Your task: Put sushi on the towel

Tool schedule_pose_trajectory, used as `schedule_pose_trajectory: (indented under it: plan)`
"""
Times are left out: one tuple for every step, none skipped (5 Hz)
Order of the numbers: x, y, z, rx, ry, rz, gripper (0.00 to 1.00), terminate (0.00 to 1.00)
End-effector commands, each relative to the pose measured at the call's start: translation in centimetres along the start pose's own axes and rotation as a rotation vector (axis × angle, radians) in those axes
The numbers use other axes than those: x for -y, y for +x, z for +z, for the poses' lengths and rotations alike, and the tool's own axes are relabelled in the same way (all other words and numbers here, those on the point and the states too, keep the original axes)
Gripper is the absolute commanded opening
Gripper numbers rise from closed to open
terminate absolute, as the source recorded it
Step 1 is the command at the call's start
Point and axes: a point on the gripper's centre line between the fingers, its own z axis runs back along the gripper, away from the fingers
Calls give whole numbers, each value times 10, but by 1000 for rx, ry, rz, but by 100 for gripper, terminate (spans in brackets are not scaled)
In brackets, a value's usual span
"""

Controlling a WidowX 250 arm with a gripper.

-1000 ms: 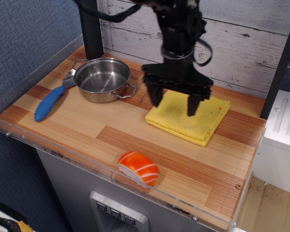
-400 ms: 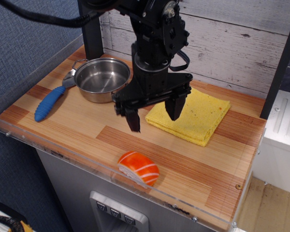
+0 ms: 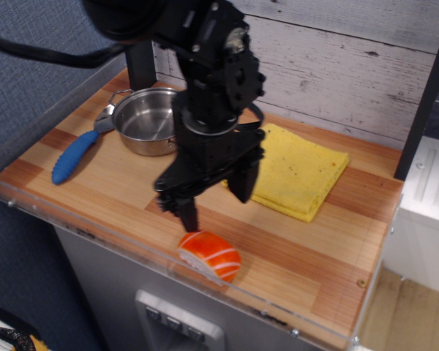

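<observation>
You are looking at a wooden table (image 3: 293, 241) with a clear rim, set against a white plank wall (image 3: 351, 66). The gripper (image 3: 214, 199) hangs above the near centre of the table, jaws spread wide and empty. The sushi (image 3: 210, 255) lies just below its nearer finger, at the near edge, apart from the towel (image 3: 304, 172), which lies flat at the far right. A pot (image 3: 145, 121) and a blue-handled utensil (image 3: 74, 154) sit far left.
</observation>
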Motion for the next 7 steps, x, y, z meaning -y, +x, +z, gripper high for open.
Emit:
schedule_pose_trajectory:
  plan:
    - [-4, -8, 9, -3, -80, 60, 100, 0]
    - [-3, -11, 2, -21, -81, 97, 100, 0]
    - [-2, -15, -5, -27, -92, 137, 100, 0]
    - [0, -17, -10, -53, -84, 150, 100, 0]
    - [0, -19, -19, -82, -65, 168, 100, 0]
    - [0, -19, -28, -103, -60, 161, 100, 0]
    - [-3, -19, -29, -104, -53, 189, 100, 0]
